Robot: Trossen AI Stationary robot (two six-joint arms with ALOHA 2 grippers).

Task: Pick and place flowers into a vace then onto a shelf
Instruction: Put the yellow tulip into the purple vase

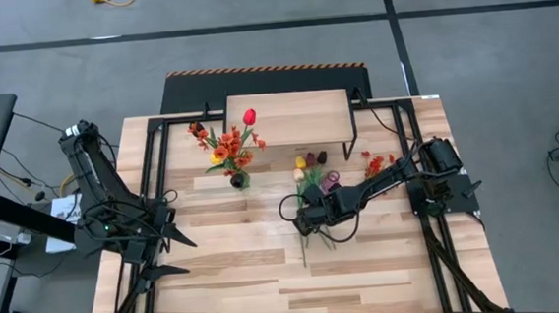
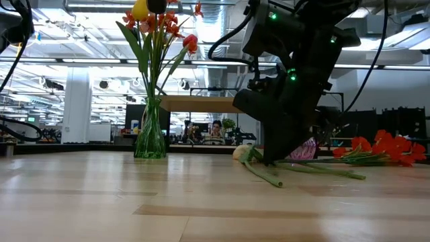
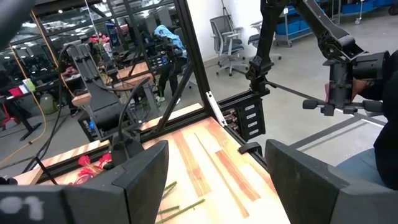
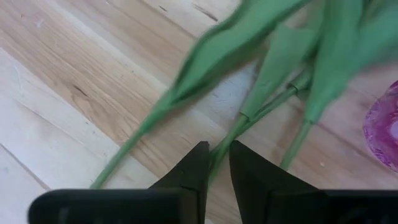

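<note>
Right end effector (image 4: 214, 163) at frame centre is slightly open low around a green stem (image 4: 239, 127) of the flowers (image 1: 312, 174) lying on the tabletop (image 1: 248, 277), presumably for lifting toward the vase (image 1: 238, 180); left end effector (image 1: 173, 253) idles released lower left.

No readable text anywhere.
No labels, brands, numbers or signs legible in any of the four views; pale marks on the left gripper (image 3: 211, 180) housing at the edge of the left wrist view are too blurred to read.
</note>
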